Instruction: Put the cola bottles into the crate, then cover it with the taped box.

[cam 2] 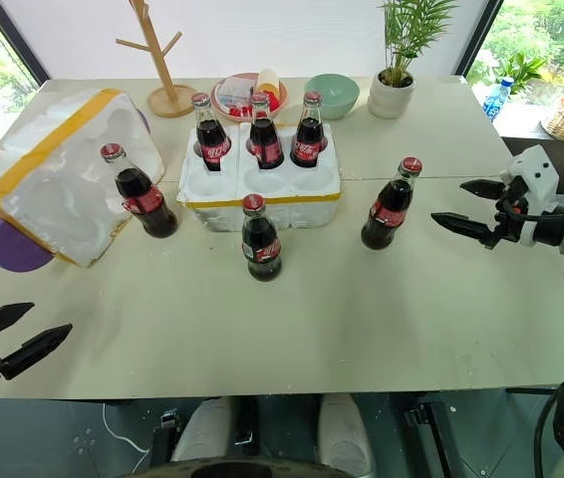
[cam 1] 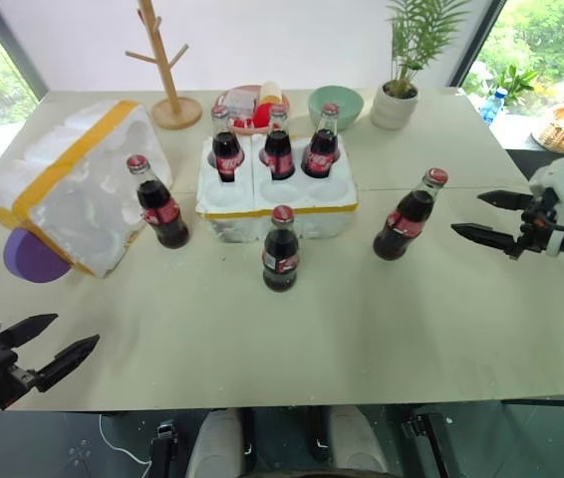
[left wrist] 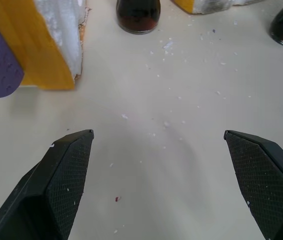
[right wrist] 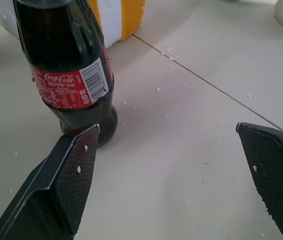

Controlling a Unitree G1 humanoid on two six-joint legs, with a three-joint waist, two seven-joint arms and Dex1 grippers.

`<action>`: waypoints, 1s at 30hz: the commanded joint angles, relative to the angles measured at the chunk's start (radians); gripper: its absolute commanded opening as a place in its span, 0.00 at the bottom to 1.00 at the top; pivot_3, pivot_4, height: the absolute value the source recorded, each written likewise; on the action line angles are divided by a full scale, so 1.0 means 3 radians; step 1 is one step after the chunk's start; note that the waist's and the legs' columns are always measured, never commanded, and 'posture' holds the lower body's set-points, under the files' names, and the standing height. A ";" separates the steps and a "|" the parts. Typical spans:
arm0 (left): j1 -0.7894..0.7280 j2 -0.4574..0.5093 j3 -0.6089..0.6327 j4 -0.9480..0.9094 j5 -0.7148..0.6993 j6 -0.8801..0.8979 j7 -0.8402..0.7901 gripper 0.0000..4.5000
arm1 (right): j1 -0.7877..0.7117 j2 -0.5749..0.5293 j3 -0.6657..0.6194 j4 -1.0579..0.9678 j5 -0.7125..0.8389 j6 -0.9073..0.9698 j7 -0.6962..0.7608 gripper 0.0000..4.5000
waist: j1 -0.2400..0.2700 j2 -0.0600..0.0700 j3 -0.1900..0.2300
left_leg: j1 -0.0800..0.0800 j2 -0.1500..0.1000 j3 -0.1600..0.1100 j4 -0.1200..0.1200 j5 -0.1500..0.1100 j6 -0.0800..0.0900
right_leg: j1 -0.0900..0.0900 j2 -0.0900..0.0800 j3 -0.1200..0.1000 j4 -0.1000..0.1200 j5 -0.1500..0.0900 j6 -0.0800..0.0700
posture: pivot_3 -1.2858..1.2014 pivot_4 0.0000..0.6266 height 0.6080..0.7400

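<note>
Halfway there: three cola bottles (cam 1: 279, 142) sit in the crate (cam 1: 280, 198)'s back wells, three more stand loose on the beige counter (cam 1: 382, 329). Taped box (cam 1: 68, 184) lies tipped over to the left, not on yet. Left gripper (cam 1: 51, 342) and right gripper (cam 1: 493, 217) both have fingers spread, empty. Bright windowed room, foam crumbs everywhere.
</note>
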 commanded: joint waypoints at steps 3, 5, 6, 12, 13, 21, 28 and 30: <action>-0.0008 0.0004 0.0011 -0.0026 0.0059 -0.0103 -0.0007 0.98 | -0.0064 -0.0013 -0.0077 -0.0030 0.0017 -0.0039 -0.0022 1.00 | -0.0001 0.0000 0.0000 | 0.0001 0.0000 0.0000 0.0000 0.0000 0.0000 | 0.0000 0.0000 0.0001 0.0001 0.0000 0.0000 | 0.52 0.24 1.00; -0.0044 0.0001 0.0031 -0.0010 0.0011 -0.0063 0.0021 0.98 | -0.0071 -0.0008 -0.0076 -0.0030 0.0020 -0.0040 -0.0026 1.00 | -0.0001 0.0000 0.0000 | 0.0001 0.0000 0.0000 0.0000 0.0000 0.0000 | 0.0000 0.0001 0.0001 0.0002 0.0000 0.0000 | 0.52 0.24 1.00; -0.0053 0.0002 0.0038 -0.0006 -0.0002 -0.0053 0.0024 0.98 | -0.0075 -0.0005 -0.0075 -0.0027 0.0021 -0.0040 -0.0029 1.00 | 0.0000 0.0000 0.0000 | 0.0001 0.0000 0.0000 0.0000 0.0000 0.0000 | 0.0000 0.0001 0.0001 0.0002 0.0000 0.0000 | 0.52 0.24 1.00; -0.0045 -0.0024 0.0039 -0.0045 -0.0029 -0.0031 0.0042 0.98 | -0.0076 0.0006 -0.0073 -0.0037 0.0025 -0.0039 -0.0029 1.00 | -0.0001 0.0000 0.0000 | 0.0002 0.0000 0.0001 0.0001 0.0000 0.0000 | 0.0000 0.0002 0.0002 0.0003 0.0000 0.0000 | 0.52 0.24 1.00; -0.0048 -0.0025 0.0037 -0.0050 -0.0033 -0.0025 0.0050 0.98 | -0.0080 0.0009 -0.0070 -0.0037 0.0025 -0.0037 -0.0029 1.00 | -0.0001 0.0000 0.0000 | 0.0002 0.0000 0.0001 0.0001 0.0000 0.0000 | 0.0000 0.0002 0.0002 0.0004 0.0000 0.0000 | 0.52 0.24 1.00; -0.0088 -0.0011 0.0040 -0.0068 -0.0096 0.0021 0.0099 0.98 | -0.0101 0.0048 -0.0058 -0.0041 0.0060 0.0056 0.0003 1.00 | 0.0000 0.0000 0.0000 | 0.0003 0.0000 0.0002 0.0001 0.0000 0.0000 | 0.0000 0.0003 0.0003 0.0006 0.0000 0.0001 | 0.52 0.24 1.00; -0.0353 0.0012 -0.0106 -0.0299 -0.0281 0.0127 0.0263 0.98 | -0.0092 -0.0065 -0.0142 -0.0364 0.0216 0.0339 0.0149 1.00 | 0.0006 0.0000 -0.0001 | 0.0003 0.0000 0.0003 0.0002 0.0001 0.0000 | 0.0001 0.0002 0.0005 0.0008 0.0000 0.0001 | 0.52 0.24 1.00; -0.0548 0.0053 -0.0230 -0.0315 -0.0302 0.0156 0.0349 0.98 | -0.0063 -0.0183 -0.0208 -0.0602 0.0393 0.0582 0.0302 1.00 | 0.0011 0.0001 -0.0001 | 0.0004 0.0000 0.0002 0.0002 0.0001 -0.0001 | 0.0001 0.0002 0.0005 0.0010 0.0000 0.0001 | 0.52 0.24 1.00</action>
